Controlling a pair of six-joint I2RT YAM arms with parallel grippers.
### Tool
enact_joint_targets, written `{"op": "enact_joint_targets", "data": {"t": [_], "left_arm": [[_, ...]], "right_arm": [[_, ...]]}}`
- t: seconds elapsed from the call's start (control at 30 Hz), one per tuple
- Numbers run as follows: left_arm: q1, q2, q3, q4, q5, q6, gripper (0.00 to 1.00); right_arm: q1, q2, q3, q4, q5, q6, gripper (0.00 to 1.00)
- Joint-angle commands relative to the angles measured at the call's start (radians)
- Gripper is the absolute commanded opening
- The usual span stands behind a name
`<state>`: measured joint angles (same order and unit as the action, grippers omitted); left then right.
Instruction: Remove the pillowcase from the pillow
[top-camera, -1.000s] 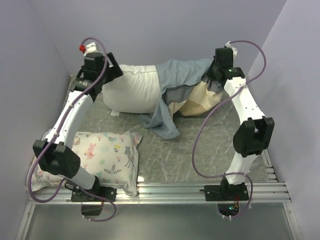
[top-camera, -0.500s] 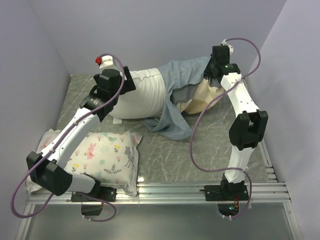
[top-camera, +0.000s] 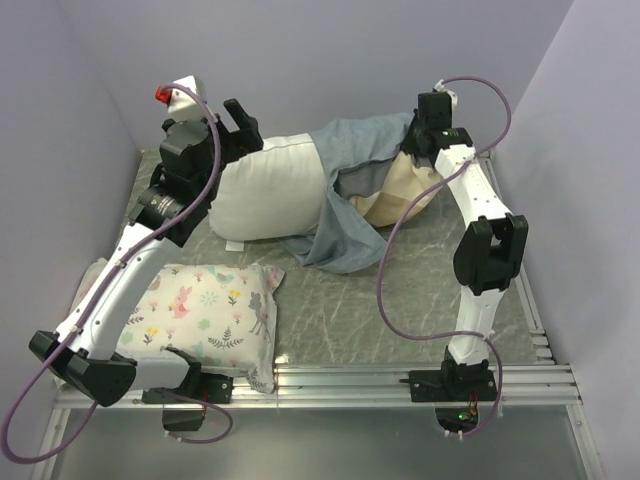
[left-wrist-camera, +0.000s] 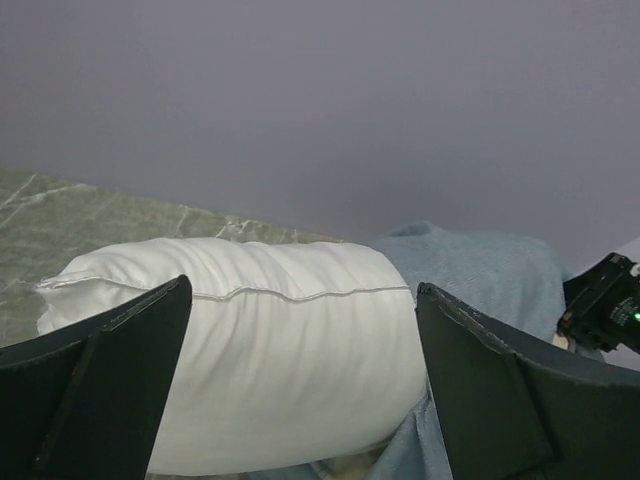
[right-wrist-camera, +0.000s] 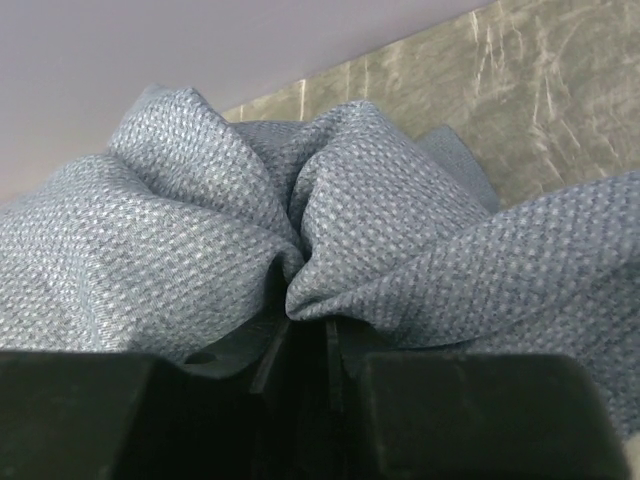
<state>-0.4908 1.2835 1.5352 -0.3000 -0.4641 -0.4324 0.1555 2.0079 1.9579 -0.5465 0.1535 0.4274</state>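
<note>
With right gripper, pinched bunched soft blue-grey fabric pillowcase. Held left gripper spread, plump white rectangular pillow just ahead, long axis running toward right gripper.

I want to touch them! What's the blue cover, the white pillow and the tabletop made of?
Pillowcase: matte woven cloth, maybe cotton; tiny dotted weave, soft folds. Pillow: smooth white fabric, stitched seam, puffy, probably stuffed. Table: grey stone-look surface, pale veins, maybe printed.
</note>
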Motion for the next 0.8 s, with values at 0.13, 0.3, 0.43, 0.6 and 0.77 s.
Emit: {"op": "enact_joint_targets", "data": {"t": [0.13,0.3,0.43,0.6,0.77], "left_arm": [[-0.058,0.062,-0.073,-0.018,0.06,-0.072,0.99],[-0.156,0.157,-0.165,0.038,0.065,-0.146,0.99],[-0.158,0.252,-0.147,0.025,0.067,-0.204,0.99],[-0.137,0.372,-0.104,-0.011,-0.01,-0.238,0.99],[-0.092,0.436,-0.087,0.005,0.007,-0.238,0.54]], "right_arm": [[0.027,0.08,0.039,-0.161,-0.069,-0.016,0.36],[0.036,0.055,0.039,-0.156,-0.071,-0.033,0.54],[0.046,0.011,0.012,-0.145,-0.071,-0.058,0.64],[0.049,-0.115,-0.039,-0.109,-0.062,-0.061,0.68],[0.05,-0.272,-0.065,-0.107,-0.037,-0.07,0.73]]}}
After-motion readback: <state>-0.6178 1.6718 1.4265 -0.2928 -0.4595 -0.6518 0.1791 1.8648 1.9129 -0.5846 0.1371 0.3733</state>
